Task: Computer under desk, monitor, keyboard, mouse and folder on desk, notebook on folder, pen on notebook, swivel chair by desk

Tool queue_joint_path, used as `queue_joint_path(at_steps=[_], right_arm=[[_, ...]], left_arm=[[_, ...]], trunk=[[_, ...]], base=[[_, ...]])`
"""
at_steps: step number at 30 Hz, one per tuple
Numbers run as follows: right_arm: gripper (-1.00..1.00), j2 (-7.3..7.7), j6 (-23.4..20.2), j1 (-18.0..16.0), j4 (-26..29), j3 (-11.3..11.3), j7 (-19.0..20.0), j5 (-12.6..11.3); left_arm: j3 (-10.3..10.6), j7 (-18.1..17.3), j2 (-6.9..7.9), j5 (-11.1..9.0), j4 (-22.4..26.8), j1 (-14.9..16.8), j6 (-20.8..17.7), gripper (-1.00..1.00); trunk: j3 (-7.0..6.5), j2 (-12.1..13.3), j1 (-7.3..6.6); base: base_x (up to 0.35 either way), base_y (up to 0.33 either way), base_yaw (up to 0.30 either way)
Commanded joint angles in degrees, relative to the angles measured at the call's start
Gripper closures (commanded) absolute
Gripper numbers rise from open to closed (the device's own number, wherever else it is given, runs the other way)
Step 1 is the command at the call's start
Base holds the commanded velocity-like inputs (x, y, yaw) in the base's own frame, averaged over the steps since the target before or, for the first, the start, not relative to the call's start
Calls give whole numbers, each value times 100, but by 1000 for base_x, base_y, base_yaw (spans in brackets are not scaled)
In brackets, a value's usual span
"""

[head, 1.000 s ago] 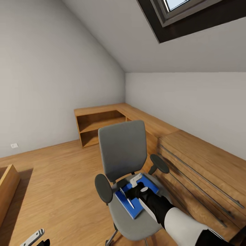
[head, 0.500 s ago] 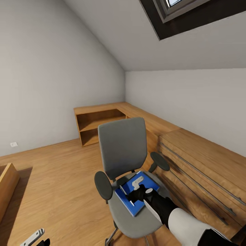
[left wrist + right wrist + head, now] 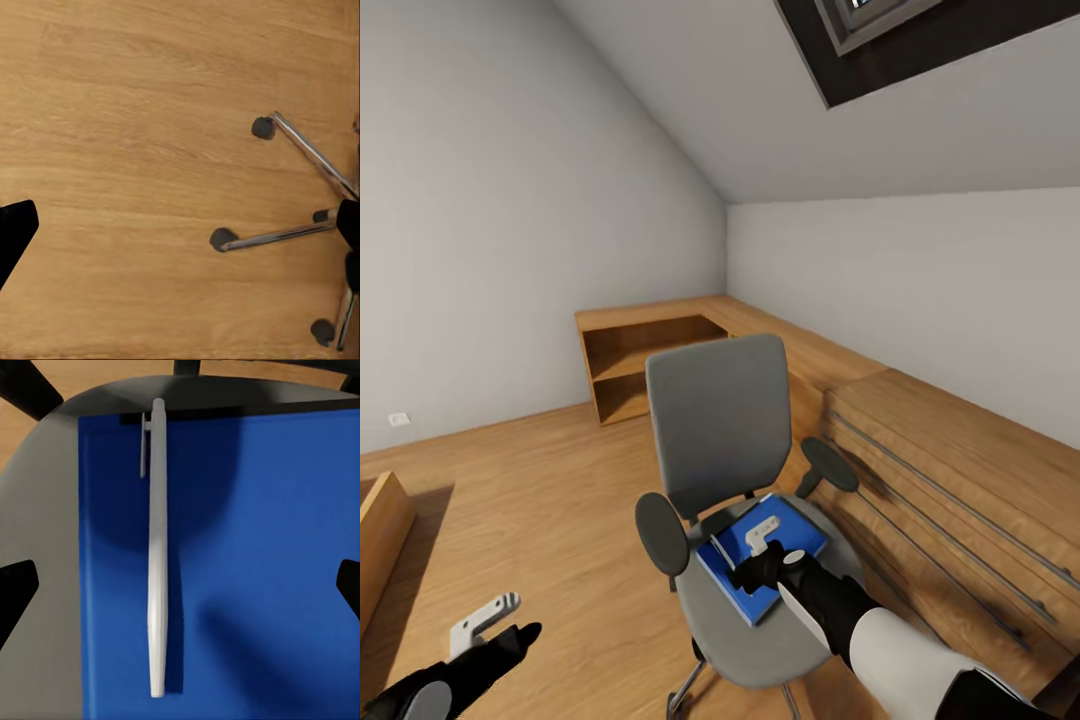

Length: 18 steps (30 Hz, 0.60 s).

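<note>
Over by the wooden shelving sits your swivel chair (image 3: 735,470), with the blue folder (image 3: 765,560) flat on its seat and the white pen (image 3: 156,555) lying on the folder. Your right gripper (image 3: 760,545) hovers above them, jaws open. Left gripper (image 3: 485,625) hangs over the floor (image 3: 120,150), jaws spread too.

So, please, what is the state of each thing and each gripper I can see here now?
swivel chair: upright on the floor, beside the wooden drawers.
folder: lying flat on the chair seat.
pen: lying on the folder, not gripped.
right gripper: open, above the folder and pen.
left gripper: low over the floor; open.
</note>
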<state>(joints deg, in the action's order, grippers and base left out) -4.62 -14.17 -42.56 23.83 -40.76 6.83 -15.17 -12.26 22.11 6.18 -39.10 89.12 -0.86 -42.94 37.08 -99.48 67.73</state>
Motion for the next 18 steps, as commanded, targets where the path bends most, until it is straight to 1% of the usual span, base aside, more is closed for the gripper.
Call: queue_joint_path(at_steps=[1, 2, 3, 4, 5, 6, 7, 10, 11, 12, 13, 15, 18], right_arm=[[-100, 0, -27, -7, 5, -26, -5, -47], [-100, 1, -28, -7, 6, -27, -5, -48], [-100, 2, -30, -7, 6, -25, -5, -48], [-100, 3, -31, -7, 7, -24, -6, -48], [-100, 3, -32, -7, 7, -22, -6, -48], [-100, 4, -32, -7, 7, -22, -4, -48], [-100, 4, -31, -7, 7, -21, -3, -50], [-100, 4, -27, -7, 9, -20, 1, -54], [-100, 4, -27, -7, 11, -20, 3, -54], [-100, 4, -21, -7, 13, -20, 6, -55], [-100, 4, -6, -7, 16, -19, 11, -56], [-100, 8, 1, -7, 21, -19, 16, -56], [-100, 8, -17, -7, 34, -19, 10, -57]], left_arm=[[-7, 52, 10, -224, 138, 94, -331, -100], [-15, 53, 16, -322, 182, 156, -449, -100], [-43, 55, 32, -539, 246, 282, -624, -100], [-64, 55, 43, -653, 269, 339, -688, -100], [-111, 58, 73, -878, 300, 429, -780, -100], [-135, 59, 86, -984, 309, 460, -813, -100], [-170, 65, 100, -1159, 321, 506, -859, -100], [-221, 71, 120, -1355, 329, 554, -904, -100], [-232, 71, 123, -1383, 330, 561, -911, -100], [-265, 73, 129, -1420, 331, 570, -920, -100], [-347, 74, 128, -1449, 331, 579, -928, -100], [-400, 74, 120, -1463, 315, 583, -928, -100], [-452, 73, 114, -1478, 265, 586, -923, -100]], trunk=[[23, -44, 23], [41, -84, 45], [59, -124, 67], [77, -165, 89], [95, -205, 110], [113, -245, 132], [131, -285, 154], [185, -405, 220], [203, -445, 242], [221, -485, 264], [239, -526, 286], [274, -606, 330], [274, -606, 330]], base=[[0, 0, 0], [0, 0, 0], [0, 0, 0], [0, 0, 0], [0, 0, 0], [0, 0, 0], [0, 0, 0], [0, 0, 0], [0, 0, 0], [0, 0, 0], [0, 0, 0], [0, 0, 0], [0, 0, 0]])
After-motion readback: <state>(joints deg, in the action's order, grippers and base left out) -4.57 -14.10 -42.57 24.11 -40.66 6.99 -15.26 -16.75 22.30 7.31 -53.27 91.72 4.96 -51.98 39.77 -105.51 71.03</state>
